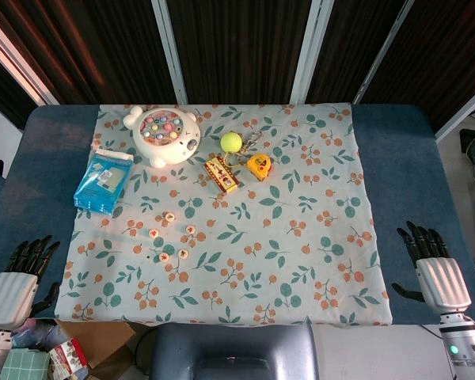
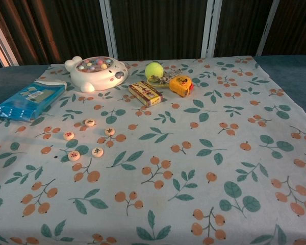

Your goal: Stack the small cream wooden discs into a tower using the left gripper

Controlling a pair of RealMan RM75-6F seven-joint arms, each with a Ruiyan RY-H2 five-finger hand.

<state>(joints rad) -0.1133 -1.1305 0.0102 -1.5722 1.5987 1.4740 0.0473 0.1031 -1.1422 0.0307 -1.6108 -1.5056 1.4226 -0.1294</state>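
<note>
Overhead, we see both hands held above the blue table [image 1: 396, 142], off the patterned cloth [image 1: 301, 237]. Our left hand [image 1: 17, 281] hovers at the near left corner, its dark fingers stretched out side by side with nothing in them; our right hand [image 1: 434, 269] hovers at the near right, fingers likewise extended and spread, holding nothing. The cream discs [image 1: 169, 216] sit scattered, five of them flat and apart from one another, on the left-centre part of the cloth, none stacked. Beyond them lie a blue packet [image 1: 103, 182], a white animal-shaped toy [image 1: 166, 134] with coloured pieces in its top, a tennis ball [image 1: 231, 142], a small patterned box [image 1: 221, 174] and a yellow tape measure [image 1: 259, 165].

From the chest, we lose both hands entirely; neither shows. The discs [image 2: 110, 131] appear closer here, red marks visible on their faces, all single and lying loose. The toy [image 2: 94, 71], packet [image 2: 28, 99], ball [image 2: 153, 69], box [image 2: 145, 93] and tape measure [image 2: 180, 84] stand behind them, well apart from the discs.
</note>
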